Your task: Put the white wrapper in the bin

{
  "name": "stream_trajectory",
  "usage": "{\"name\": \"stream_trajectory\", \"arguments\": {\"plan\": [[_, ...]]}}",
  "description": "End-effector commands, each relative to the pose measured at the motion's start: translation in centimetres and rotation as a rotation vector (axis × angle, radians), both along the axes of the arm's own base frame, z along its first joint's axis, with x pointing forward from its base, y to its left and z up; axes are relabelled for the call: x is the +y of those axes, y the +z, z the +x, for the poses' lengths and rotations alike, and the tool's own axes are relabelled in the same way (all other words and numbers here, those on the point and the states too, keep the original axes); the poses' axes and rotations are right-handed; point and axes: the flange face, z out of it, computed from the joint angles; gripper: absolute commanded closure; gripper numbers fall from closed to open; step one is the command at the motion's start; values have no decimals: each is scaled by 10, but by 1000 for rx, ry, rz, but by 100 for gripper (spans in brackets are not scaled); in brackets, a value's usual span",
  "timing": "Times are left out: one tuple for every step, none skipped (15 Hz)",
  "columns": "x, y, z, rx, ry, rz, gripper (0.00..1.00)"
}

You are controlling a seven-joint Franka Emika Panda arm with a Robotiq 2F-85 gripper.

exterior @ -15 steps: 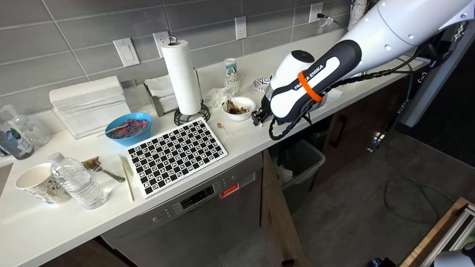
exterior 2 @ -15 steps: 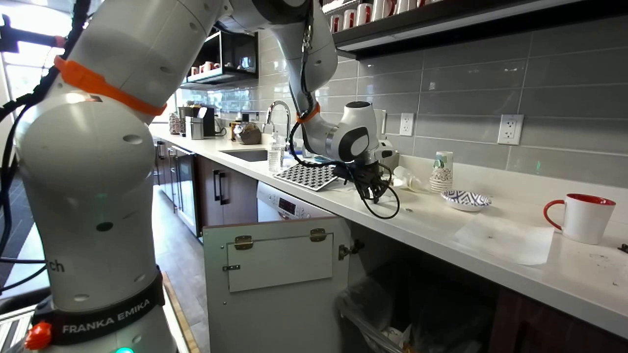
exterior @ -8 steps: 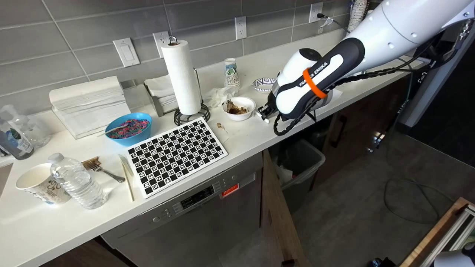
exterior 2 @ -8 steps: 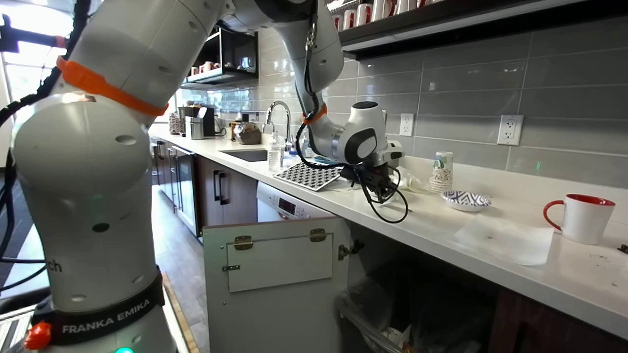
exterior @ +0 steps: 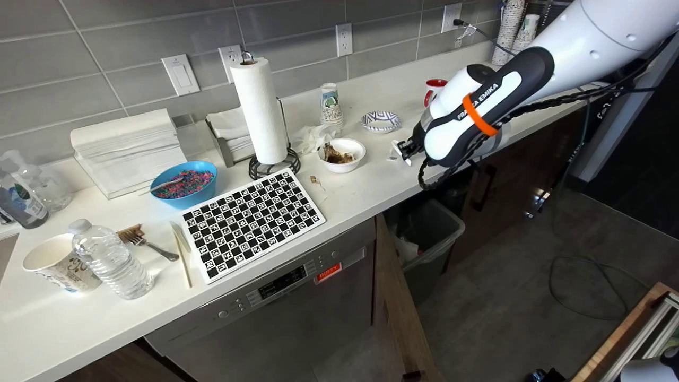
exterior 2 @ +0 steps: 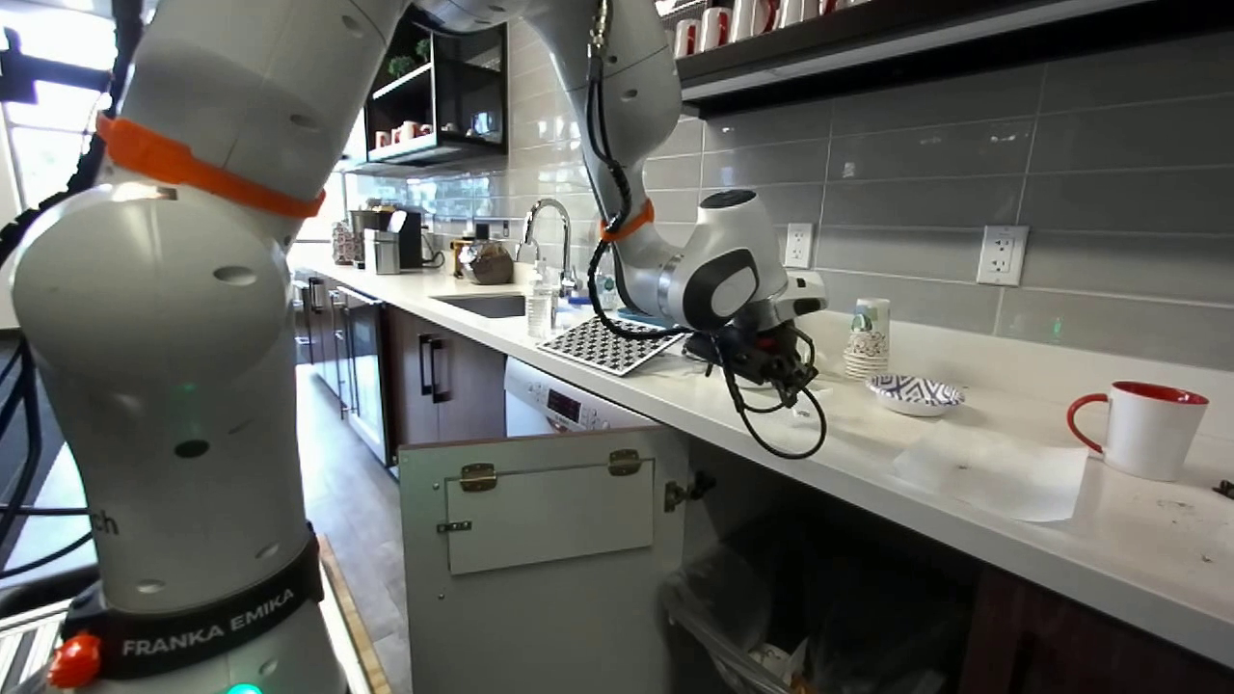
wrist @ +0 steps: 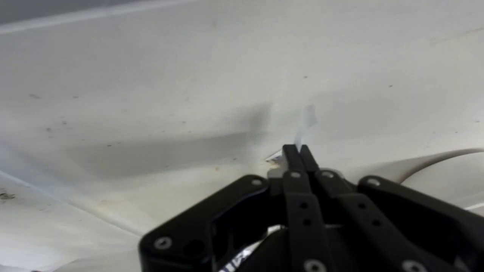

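My gripper (exterior: 404, 150) is over the counter, to the right of the white bowl. It also shows in an exterior view (exterior 2: 792, 390). In the wrist view its fingers (wrist: 298, 147) are nearly together, with a thin white strip (wrist: 298, 141) pinched between the tips. This looks like the white wrapper (exterior: 395, 147), a small white piece sticking out on both sides of the fingertips. The bin (exterior: 459, 228) is open-topped and stands below the counter in the open cabinet, with some rubbish inside. Its clear liner and rim show in an exterior view (exterior 2: 718, 644). The bin is out of the wrist view.
The open cabinet door (exterior 2: 545, 540) stands out in front of the bin. The counter edge (exterior: 366, 213) lies between gripper and bin. Nearby stand a white bowl (exterior: 351, 166) with scraps, a patterned bowl (exterior: 381, 127), a red-handled mug (exterior 2: 1152, 434) and a paper sheet (exterior 2: 998, 474).
My gripper has moved away from the white bowl, to the right in both exterior views, carrying the small white piece along. The patterned bowl and red mug are now uncovered.
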Motion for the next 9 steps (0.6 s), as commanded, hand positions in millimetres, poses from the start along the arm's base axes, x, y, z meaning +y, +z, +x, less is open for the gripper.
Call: {"name": "stream_trajectory", "arguments": {"plan": [[-15, 27, -40, -45, -42, -17, 100], [-19, 33, -49, -39, -38, -27, 100], [-23, 37, -56, -15, -35, -37, 100], [-26, 40, -65, 26, -25, -50, 100], [-29, 43, -71, 53, -15, -62, 100], [-30, 44, -80, 108, 3, -78, 100], [-31, 46, -86, 163, 21, -99, 100], [-27, 49, -93, 228, 54, -118, 100], [-21, 52, -100, 285, 82, -126, 100]]}}
